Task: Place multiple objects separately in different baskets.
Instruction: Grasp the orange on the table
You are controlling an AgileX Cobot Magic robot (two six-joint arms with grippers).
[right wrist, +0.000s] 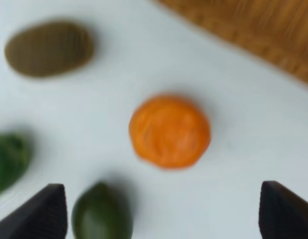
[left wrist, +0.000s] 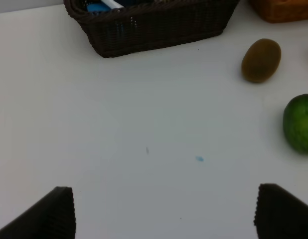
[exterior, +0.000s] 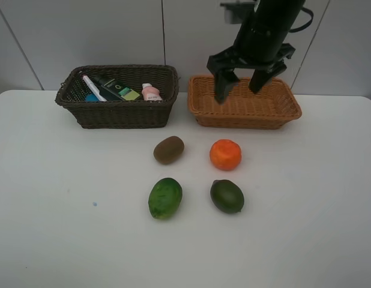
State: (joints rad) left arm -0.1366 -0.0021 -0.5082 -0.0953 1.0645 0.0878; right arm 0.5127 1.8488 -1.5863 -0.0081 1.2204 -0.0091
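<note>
Wide open and empty at the right gripper (exterior: 239,91), near the far edge of the table (exterior: 47,216). Might bump the orange (exterior: 226,154) (round, rolls away) if lowered crooked.

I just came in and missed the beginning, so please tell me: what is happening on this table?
The sorting is partly done. The dark basket holds the marker, green bottle and pink bottle. The kiwi, orange and two green fruits lie on the table. The right end effector hangs open and empty near the light basket, in which nothing shows; the left end effector is open over bare table.
</note>
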